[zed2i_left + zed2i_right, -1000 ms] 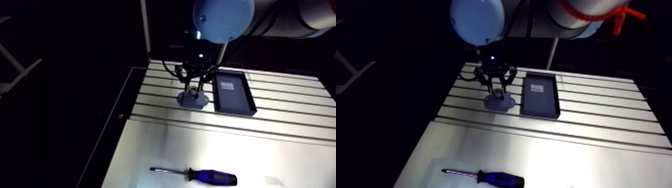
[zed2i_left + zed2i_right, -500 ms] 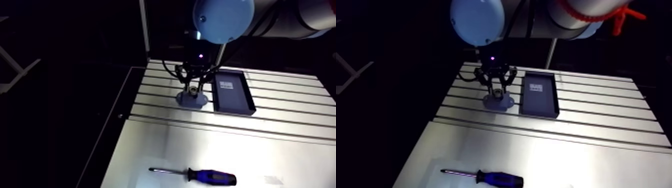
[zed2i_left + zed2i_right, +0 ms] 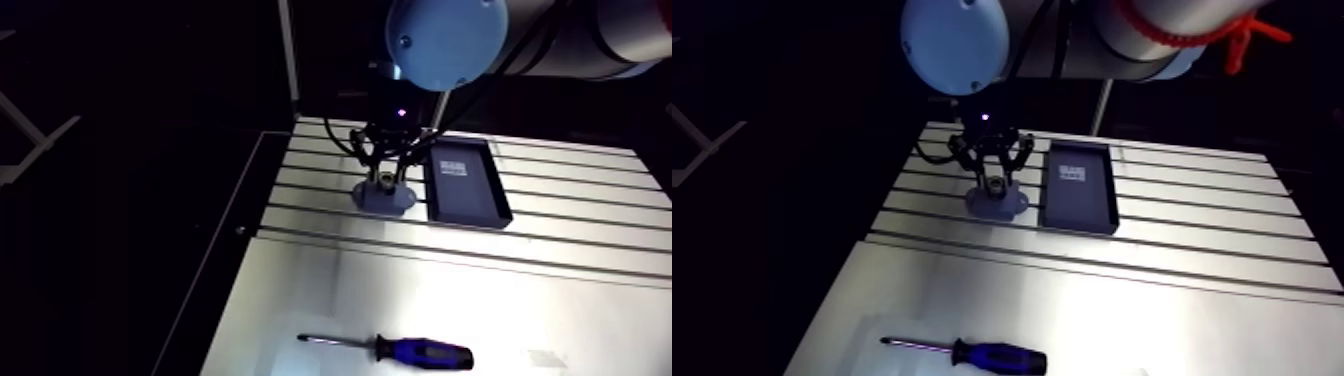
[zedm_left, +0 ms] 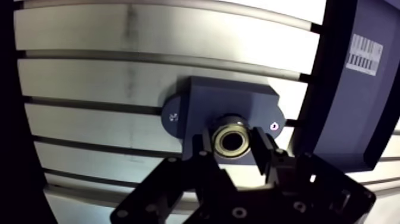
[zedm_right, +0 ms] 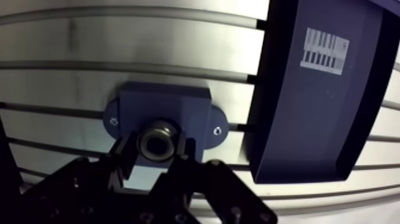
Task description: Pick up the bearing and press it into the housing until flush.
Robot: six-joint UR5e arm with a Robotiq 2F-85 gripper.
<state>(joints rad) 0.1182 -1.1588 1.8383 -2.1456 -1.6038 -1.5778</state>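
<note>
Claw clamped the bearing, fingers just apart w/ it between. Bearing sat over housing ctr, tray beside.

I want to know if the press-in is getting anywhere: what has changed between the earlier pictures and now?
Nothing visibly changed. The gripper stays shut on the silver ring bearing over the dark blue housing block. The dark rectangular tray and the blue-handled screwdriver lie where they were on the slotted aluminium table.
</note>
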